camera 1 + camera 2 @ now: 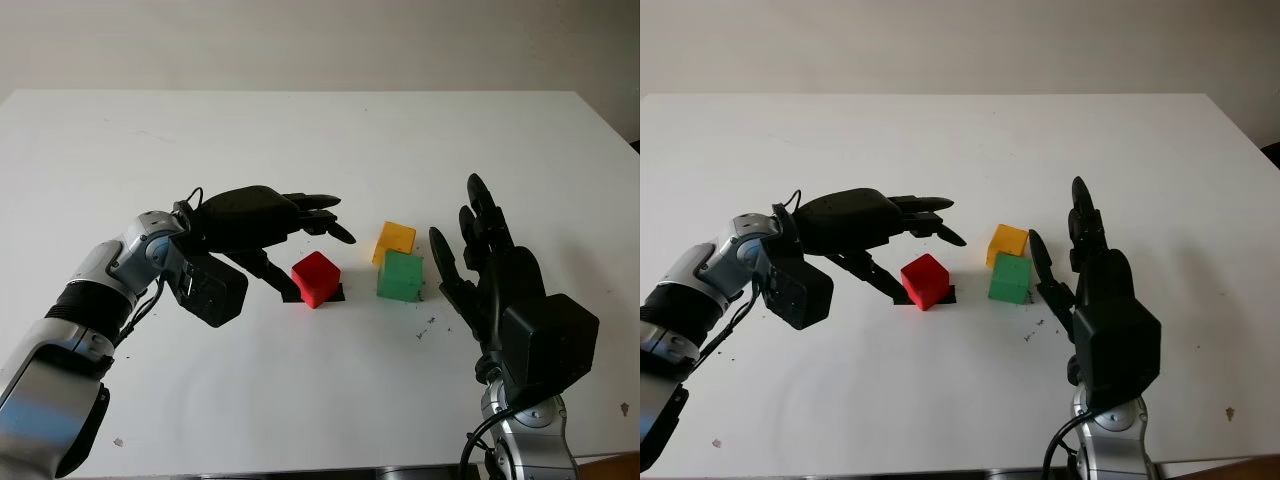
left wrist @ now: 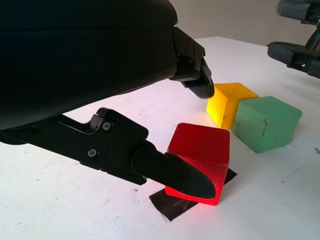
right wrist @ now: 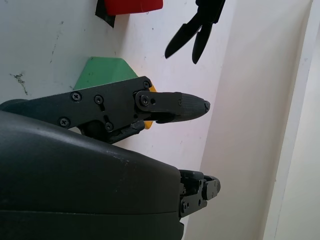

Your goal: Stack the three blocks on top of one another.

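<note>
Left wrist view: red block [image 2: 202, 150] seemingly touching fingers [image 2: 175, 172].

A wide white table [image 1: 300, 130] with small dark specks, a plain pale wall [image 1: 320, 40] behind it

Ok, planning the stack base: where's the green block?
Head views: the green block sits right of centre on the table, touching the yellow block behind it, red block to its left.

It looks like a robot test room: a big white table [image 1: 300, 140] fills the picture, with a plain wall [image 1: 300, 40] along the top.
</note>
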